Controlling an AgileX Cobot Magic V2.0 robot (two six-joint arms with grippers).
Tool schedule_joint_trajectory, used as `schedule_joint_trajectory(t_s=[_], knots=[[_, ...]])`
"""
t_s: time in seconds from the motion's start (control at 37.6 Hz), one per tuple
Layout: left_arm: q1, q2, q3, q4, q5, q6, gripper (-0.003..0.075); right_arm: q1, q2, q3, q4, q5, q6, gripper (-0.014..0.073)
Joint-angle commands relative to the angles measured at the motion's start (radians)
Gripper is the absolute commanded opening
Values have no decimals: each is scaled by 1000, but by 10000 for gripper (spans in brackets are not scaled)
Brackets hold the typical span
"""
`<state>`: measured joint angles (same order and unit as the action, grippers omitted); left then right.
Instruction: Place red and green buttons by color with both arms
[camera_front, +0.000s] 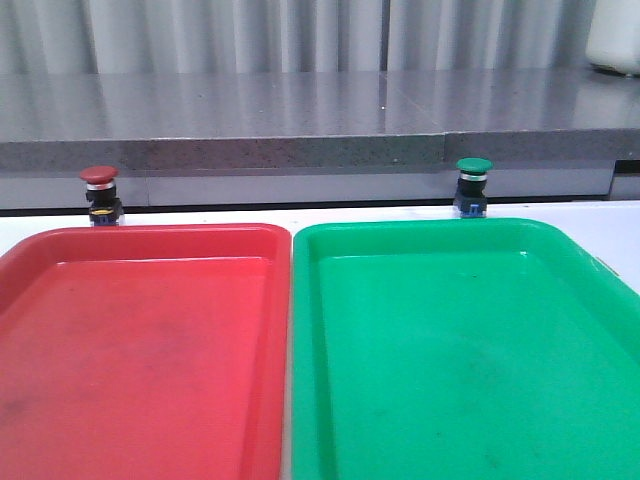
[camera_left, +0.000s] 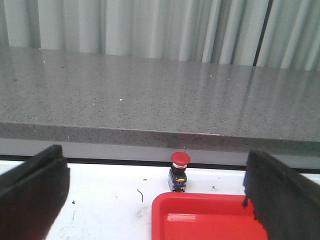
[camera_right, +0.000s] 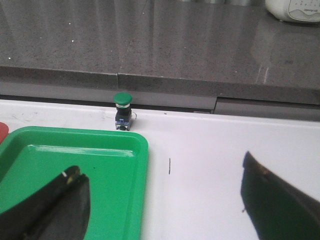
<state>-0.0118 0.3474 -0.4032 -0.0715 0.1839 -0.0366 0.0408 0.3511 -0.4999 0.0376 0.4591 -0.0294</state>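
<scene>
The red button (camera_front: 99, 192) stands upright on the white table just behind the red tray (camera_front: 140, 240). The green button (camera_front: 473, 185) stands upright behind the green tray (camera_front: 420, 232). Neither arm shows in the front view. In the left wrist view my left gripper (camera_left: 157, 175) is open, well short of the red button (camera_left: 179, 171), which stands beyond the red tray's corner (camera_left: 165, 205). My right gripper (camera_right: 160, 180) is open and empty over the green tray's edge (camera_right: 142, 150), and the green button (camera_right: 122, 110) stands far beyond it.
A grey stone ledge (camera_front: 300, 130) runs along the back of the table, right behind both buttons. A white object (camera_front: 612, 40) sits on it at the far right. Bare white table (camera_right: 210, 165) lies right of the green tray.
</scene>
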Motion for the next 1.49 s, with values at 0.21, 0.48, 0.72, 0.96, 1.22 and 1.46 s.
schedule_joint_trajectory(t_s=[0.21, 0.48, 0.72, 0.96, 1.22, 1.46], knots=[[-39, 238, -121, -67, -135, -4, 679, -8, 16, -35, 4, -71, 0, 634], [-158, 628, -366, -7, -94, 37, 679, -8, 16, -35, 4, -71, 0, 634], [-164, 1014, -752, 14, 193, 37, 679, -8, 16, -35, 4, -71, 0, 634], [-114, 1352, -1085, 12, 393, 26, 679, -8, 16, -35, 4, -71, 0, 634], [-110, 1555, -1225, 12, 404, 26, 679, -8, 16, -35, 4, -71, 0, 634], [-110, 1660, -1272, -21, 400, 22, 617, -8, 16, -35, 4, -71, 0, 634]])
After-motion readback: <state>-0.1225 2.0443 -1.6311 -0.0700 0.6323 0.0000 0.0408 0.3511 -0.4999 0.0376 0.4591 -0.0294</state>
